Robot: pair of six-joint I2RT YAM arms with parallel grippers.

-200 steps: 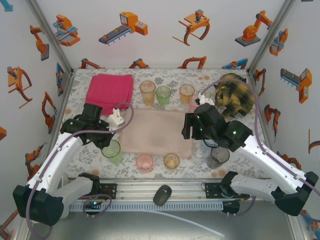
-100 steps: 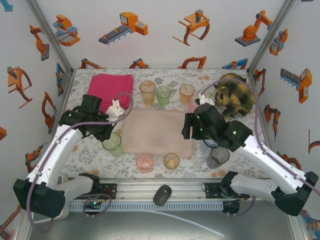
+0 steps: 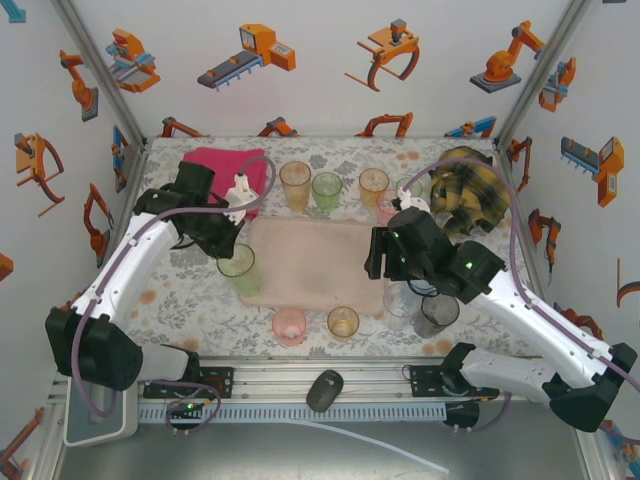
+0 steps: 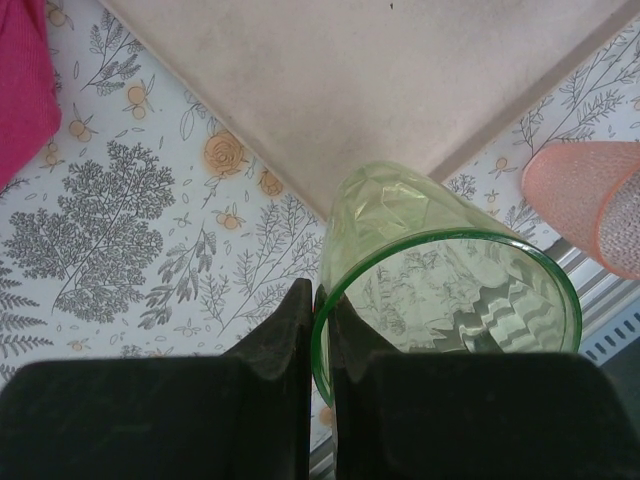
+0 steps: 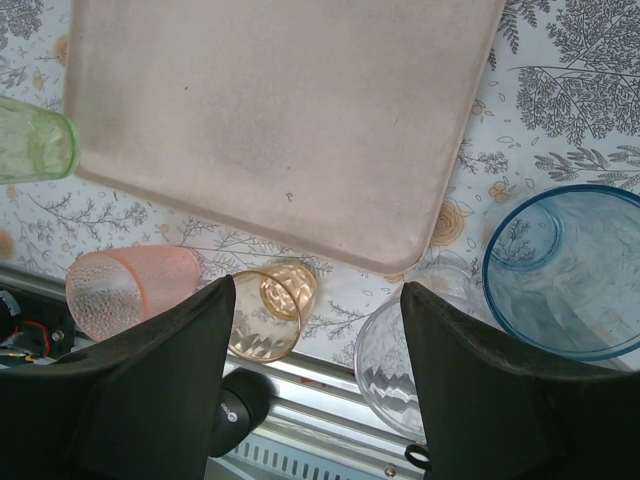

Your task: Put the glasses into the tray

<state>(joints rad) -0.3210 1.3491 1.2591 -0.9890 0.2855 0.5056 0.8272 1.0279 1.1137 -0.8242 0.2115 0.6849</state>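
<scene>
Pale pink tray (image 5: 270, 120), green glass (image 4: 440, 290), magenta cloth (image 4: 20, 90), floral tablecloth (image 4: 120, 230).

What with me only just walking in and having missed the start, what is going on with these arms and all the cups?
The left gripper is shut on the rim of a green translucent plastic tumbler, holding it at the near-left corner of the flat pale pink rectangular tray. The right gripper hangs open over the tray's near-right edge, holding nothing. No tumbler sits in the tray yet. The others, such as a pink plastic tumbler and an amber plastic tumbler, are on the table around it.
</scene>
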